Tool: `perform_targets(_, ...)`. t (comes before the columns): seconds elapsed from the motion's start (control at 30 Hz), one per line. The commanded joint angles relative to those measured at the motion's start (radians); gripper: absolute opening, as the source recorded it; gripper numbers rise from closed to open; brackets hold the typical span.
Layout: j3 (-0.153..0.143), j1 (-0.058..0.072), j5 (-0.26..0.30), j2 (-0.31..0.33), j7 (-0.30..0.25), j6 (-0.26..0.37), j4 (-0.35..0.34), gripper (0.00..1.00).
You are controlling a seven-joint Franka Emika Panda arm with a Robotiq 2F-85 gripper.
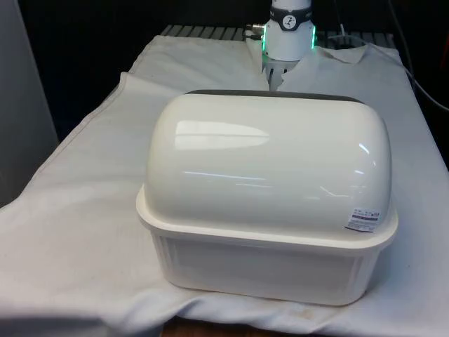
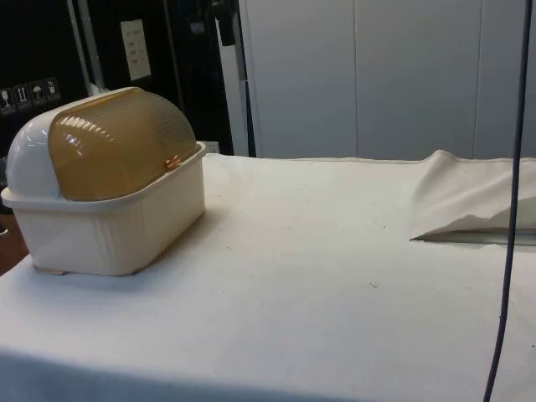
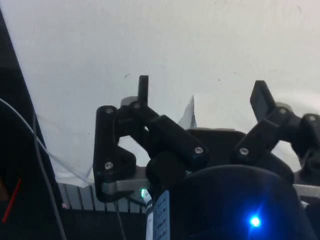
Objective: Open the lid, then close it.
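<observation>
Item: cream plastic bread box (image 1: 270,232) with ribbed rectangular base and domed back; a small printed label (image 1: 363,220) sits on the dome's lower corner. Ribbed translucent amber roll-top lid (image 2: 117,142), closed, with a small amber handle (image 2: 172,162) at its lower edge. Placement: on the bench's white cloth (image 2: 318,276). Black two-finger hand (image 3: 200,95): fingers spread wide, holding nothing, above bare cloth.

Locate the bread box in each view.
Front view: bread box at centre, its white back to the camera.
Side view: far left, amber lid shut.
Wrist view: open end effector above the white cloth.
Shared landmark: the white cloth.
</observation>
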Motion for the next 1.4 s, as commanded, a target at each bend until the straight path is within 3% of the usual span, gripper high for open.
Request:
perform_targets(0.0,0.001,0.001,-0.001,-0.005,0.003,0.001,-0.005,0.95)
perform_targets(0.1,0.0,0.0,0.0,0.0,0.0,0.0,0.0,0.78)
perform_targets(0.13,0.001,0.001,0.0,-0.005,0.003,0.002,-0.006,0.78)
perform_targets(0.27,0.001,0.001,0.0,-0.006,0.003,0.002,-0.007,0.52)
perform_targets(0.3,0.001,0.001,0.0,-0.006,0.003,0.002,-0.007,0.41)
perform_targets(0.43,0.001,0.001,0.0,-0.001,0.0,0.0,-0.002,0.19)
perform_targets(0.47,0.001,0.001,0.0,-0.007,0.003,0.002,-0.007,0.19)
perform_targets(0.6,0.001,0.001,0.001,-0.01,0.003,0.008,-0.011,0.0)
perform_targets(1.0,0.001,0.001,0.0,-0.021,0.012,0.018,-0.024,0.0)
perform_targets(1.23,0.006,0.002,0.0,-0.048,0.037,0.083,-0.081,0.0)
perform_targets(1.27,0.005,0.001,0.0,-0.04,0.03,0.056,-0.065,0.0)
perform_targets(1.37,0.009,0.002,0.0,-0.051,0.039,0.116,-0.104,0.0)
